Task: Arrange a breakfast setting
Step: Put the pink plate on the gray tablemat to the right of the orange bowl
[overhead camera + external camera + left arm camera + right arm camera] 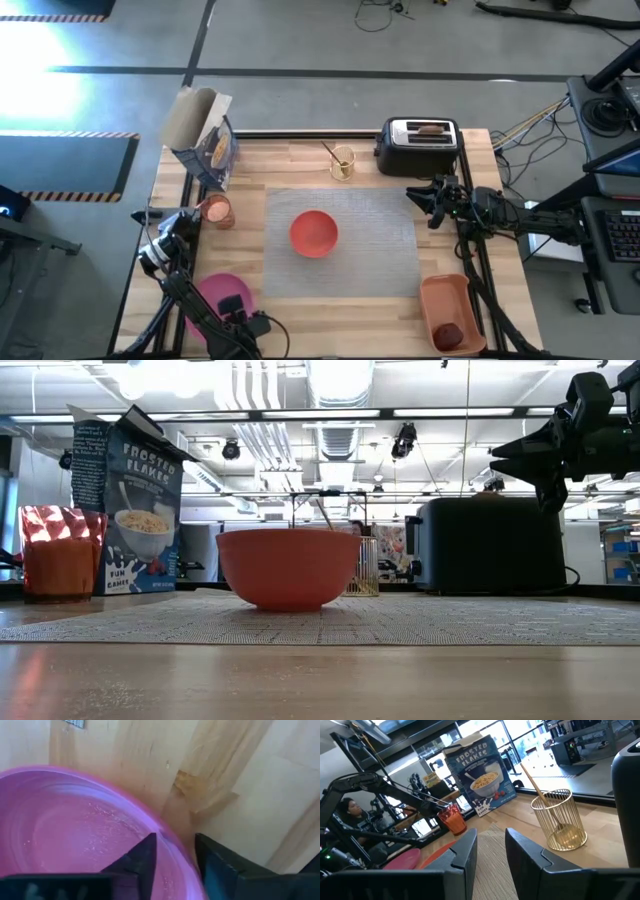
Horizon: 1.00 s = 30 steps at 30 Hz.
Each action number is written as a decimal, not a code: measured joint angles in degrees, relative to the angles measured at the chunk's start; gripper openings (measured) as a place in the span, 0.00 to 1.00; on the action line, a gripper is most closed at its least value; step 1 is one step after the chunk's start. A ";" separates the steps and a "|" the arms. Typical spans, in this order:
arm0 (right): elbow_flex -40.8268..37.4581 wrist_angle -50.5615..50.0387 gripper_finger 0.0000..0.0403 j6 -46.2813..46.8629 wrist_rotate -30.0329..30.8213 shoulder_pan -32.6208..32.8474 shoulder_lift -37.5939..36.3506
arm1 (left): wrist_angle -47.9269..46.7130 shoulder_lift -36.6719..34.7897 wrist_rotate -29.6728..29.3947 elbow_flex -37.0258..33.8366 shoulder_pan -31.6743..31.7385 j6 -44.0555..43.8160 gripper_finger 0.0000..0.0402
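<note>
Overhead looks straight down; low camera sits table-level — both share the bowl.

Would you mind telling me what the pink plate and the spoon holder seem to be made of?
Pink plate: probably glossy plastic, given its smooth, slightly translucent sheen. Spoon holder: thin gold-coloured metal wire, since you can see through its open bars.

The left gripper sits low at the near left corner of the tabletop, its two dark fingers set either side of the pink plate rim, one inside the rim and one outside. The right gripper hangs raised above the far right of the tabletop, its arm reaching in from the right, fingers a narrow gap apart with nothing between them.
</note>
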 joint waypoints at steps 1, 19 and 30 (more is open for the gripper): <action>0.00 0.00 0.23 0.00 0.00 0.00 0.00 | 0.02 0.00 0.07 0.00 0.01 0.29 0.23; 0.00 0.00 0.23 0.00 0.00 0.00 -0.02 | -2.53 -0.02 3.12 5.42 -0.09 3.37 0.02; 0.00 0.00 0.23 -0.01 0.00 0.00 -0.01 | -10.79 -0.02 -3.11 17.86 0.68 10.27 0.02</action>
